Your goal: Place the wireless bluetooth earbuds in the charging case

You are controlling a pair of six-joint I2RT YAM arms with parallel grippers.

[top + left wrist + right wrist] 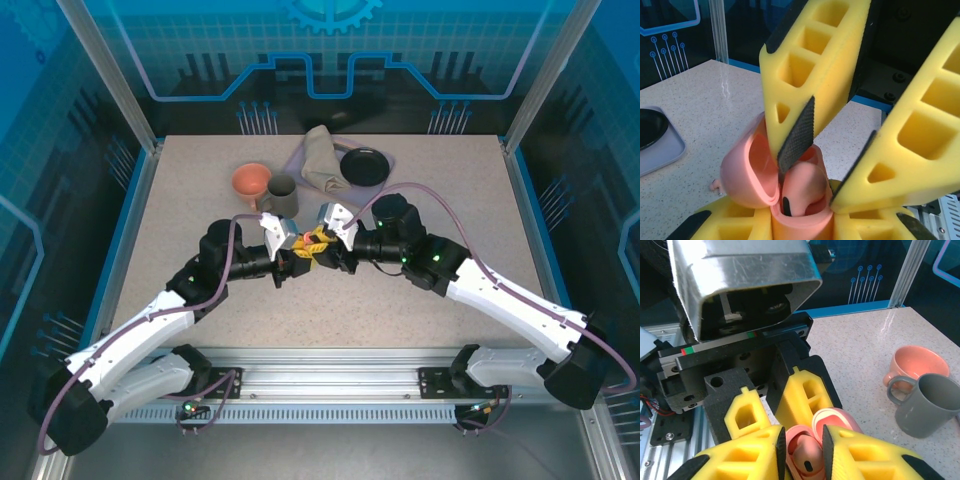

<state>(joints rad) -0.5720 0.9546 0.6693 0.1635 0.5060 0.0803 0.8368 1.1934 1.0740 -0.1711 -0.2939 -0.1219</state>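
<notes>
Seen from above, the two arms meet tip to tip in the middle of the desk (420, 300). The left claw (300, 252) comes in from the lower left of the frame and the right claw (330, 238) from the right. Between them is a pink charging case (319, 243).

The left claw is closed tight on the lower half of the charging case. In its own camera the case stands at the bottom centre of the frame, between the two yellow fingers (727, 225), with its mouth turned up. The lid (747, 175) is open and leans to the left of the frame.

The right claw reaches down to the open case from the upper part of that same frame. Its jaws are only a little apart, and a pink earbud (802, 457) is between the two black pads (781, 450). The pads have not yet closed on its sides, so this claw does not yet have hold of it. The earbud sits partly down in the case, with its round top above the rim.

At the right of the right wrist frame a pink cup (915, 365) and a grey mug (932, 402) stand close together on the desk, well apart from the claws. In the view from above, a black dish (363, 165) and a folded cloth (320, 160) lie at the upper centre.
</notes>
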